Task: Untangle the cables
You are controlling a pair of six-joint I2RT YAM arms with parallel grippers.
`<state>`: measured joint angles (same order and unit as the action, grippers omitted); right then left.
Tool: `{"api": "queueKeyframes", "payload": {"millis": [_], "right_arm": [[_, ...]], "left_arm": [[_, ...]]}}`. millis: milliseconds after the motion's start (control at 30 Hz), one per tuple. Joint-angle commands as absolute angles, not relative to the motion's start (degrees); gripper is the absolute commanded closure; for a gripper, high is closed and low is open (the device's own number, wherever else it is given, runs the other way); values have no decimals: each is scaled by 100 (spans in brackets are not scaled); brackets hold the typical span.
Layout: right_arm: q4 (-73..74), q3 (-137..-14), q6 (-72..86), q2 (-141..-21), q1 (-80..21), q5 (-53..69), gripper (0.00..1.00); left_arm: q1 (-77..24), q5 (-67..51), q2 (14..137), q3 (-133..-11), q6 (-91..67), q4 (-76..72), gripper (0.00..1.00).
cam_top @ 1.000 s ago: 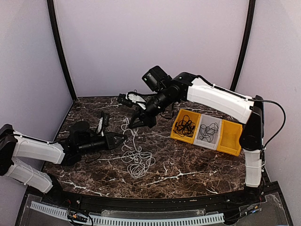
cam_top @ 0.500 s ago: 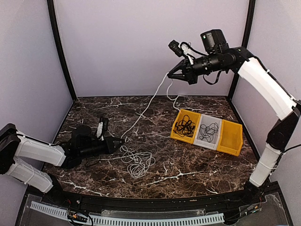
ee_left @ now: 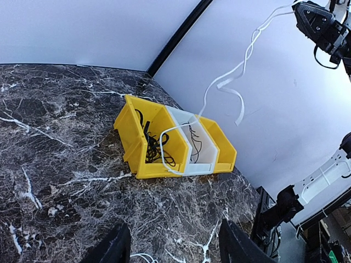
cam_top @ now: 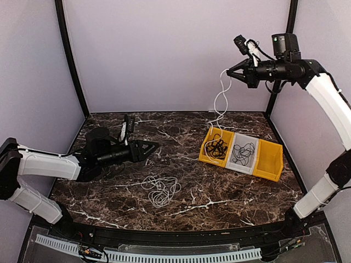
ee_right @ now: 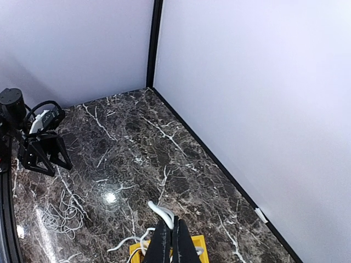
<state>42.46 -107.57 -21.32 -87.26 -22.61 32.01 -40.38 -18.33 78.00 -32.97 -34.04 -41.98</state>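
White cable (ee_right: 163,212) hangs pinched in raised right claw (cam_top: 229,73).

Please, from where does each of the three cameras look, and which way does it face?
Top external: above and behind the robot, facing down onto the table; left gripper and right gripper show.
Left wrist: low over the table, facing the bins; open left gripper at bottom.
Right wrist: high, facing down; right gripper shut on the white cable.
Shared: both wrist views show that cable.

One white cable (cam_top: 219,101) hangs down onto the black cables (cam_top: 215,147); another white coil (cam_top: 160,189) lies loose on the table (cam_top: 230,192).
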Motion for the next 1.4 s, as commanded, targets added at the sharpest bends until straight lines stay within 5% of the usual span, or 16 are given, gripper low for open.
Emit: {"api": "queueKeyframes", "payload": {"millis": [0, 700, 1367], "right_arm": [[3333, -10543, -1963, -8137, -1962, 3035, 100], [2487, -10416, -1712, -7374, -263, 1839, 100], [2680, -8849, -1823, -6418, 1589, 2522, 100]], "left_arm": [[-4052, -1877, 7746, -3351, -3250, -4215, 43], [-4052, -1626, 8064, -3290, -3211, -3895, 44], [-4043, -1438, 8422, -3647, -2977, -3457, 44]]}}
